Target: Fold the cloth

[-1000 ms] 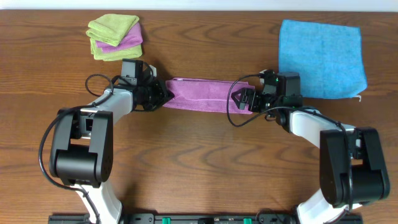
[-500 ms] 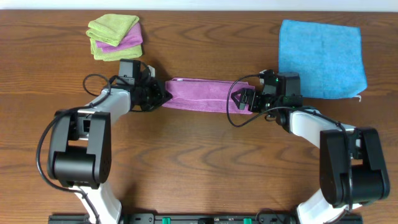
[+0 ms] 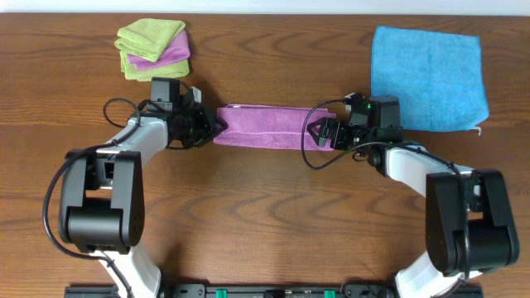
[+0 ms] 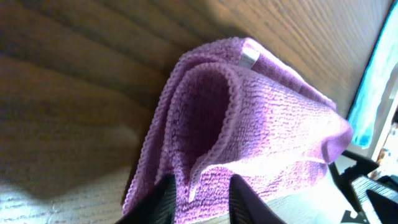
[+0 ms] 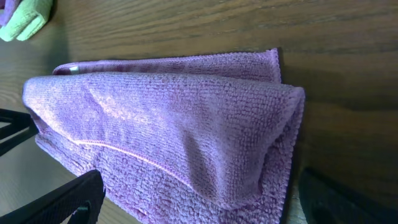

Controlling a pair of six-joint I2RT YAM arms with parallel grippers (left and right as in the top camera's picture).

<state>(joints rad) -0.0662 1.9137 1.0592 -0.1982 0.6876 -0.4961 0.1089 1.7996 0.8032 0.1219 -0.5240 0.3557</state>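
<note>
**woodbench:** Where's the cloth (image 3: 269, 127) sitting right now, and what are the two tools up to?

**foldfan:** It's on the brown wooden surface (image 3: 265, 215), folded over into a long narrow strip and stretched between the two arms. The left tool (image 3: 205, 129) is at the cloth's left end and opening to let go of it. In the left wrist view the two dark fingers (image 4: 163, 200) are parting at the doubled-up edge, and the layers loop open just past them. There's a little white tag (image 4: 249, 58) at the far corner of that end.

**woodbench:** And the other one?

**foldfan:** The right tool (image 3: 325, 132) is at the cloth's right end, but it's spread wide and gripping nothing. Its wrist view has one finger (image 5: 73, 196) off to one side of the cloth and the other finger off to the other side. The folded end just lies on the surface between them.

**woodbench:** Anything else around?

**foldfan:** Farther back, beyond the cloth's right end, a blue cloth (image 3: 429, 79) lies spread out. Beyond the cloth's left end, also farther back, there's a small pile (image 3: 153, 50) of green cloths with a purple one sandwiched in.
</note>
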